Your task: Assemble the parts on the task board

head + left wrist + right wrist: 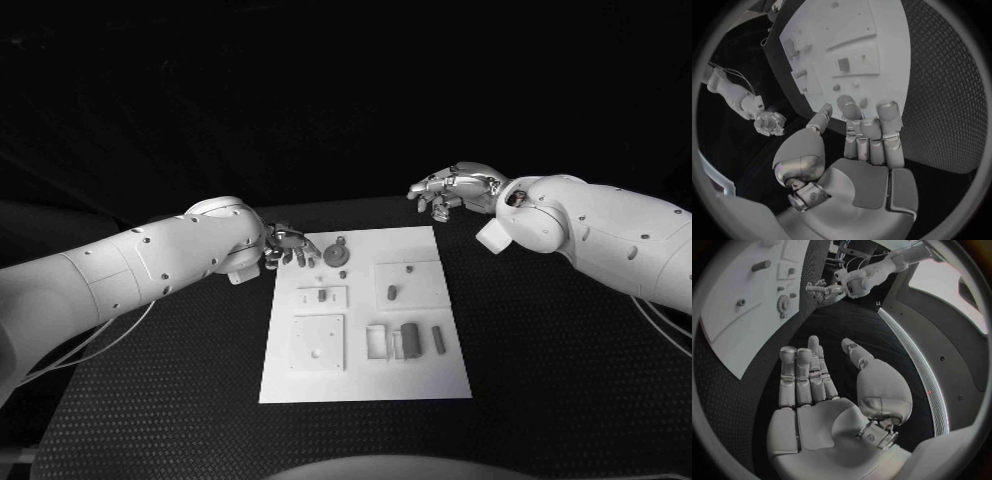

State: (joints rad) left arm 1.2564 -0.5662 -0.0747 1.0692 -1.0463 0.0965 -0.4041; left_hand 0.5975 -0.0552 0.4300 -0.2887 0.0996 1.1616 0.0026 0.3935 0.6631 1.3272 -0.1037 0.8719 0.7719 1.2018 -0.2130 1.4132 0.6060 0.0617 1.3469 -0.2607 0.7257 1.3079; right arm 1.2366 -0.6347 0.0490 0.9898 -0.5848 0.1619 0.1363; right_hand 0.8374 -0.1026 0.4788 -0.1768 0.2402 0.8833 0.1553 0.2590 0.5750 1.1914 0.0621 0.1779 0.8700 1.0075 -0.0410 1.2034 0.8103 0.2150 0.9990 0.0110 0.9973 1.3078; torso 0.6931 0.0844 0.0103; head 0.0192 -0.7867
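Observation:
The white task board (361, 375) lies in the middle of the black table, with several small grey parts on it. A round disc part (336, 253) sits near the board's far edge. A short peg (394, 292) sits on a raised rectangular plate, and upright blocks (410, 338) stand lower down. My left hand (289, 248) hovers at the board's far left corner, beside the disc, fingers stretched and holding nothing (864, 145). My right hand (454, 190) hangs beyond the far right corner, off the board, palm bare and fingers extended (814, 385).
A square plate (317, 340) with small holes takes up the board's left side. Black textured table (548, 380) surrounds the board on all sides. My left wrist view shows the board (879, 30) ahead of the fingertips; the right wrist view has the disc (784, 303).

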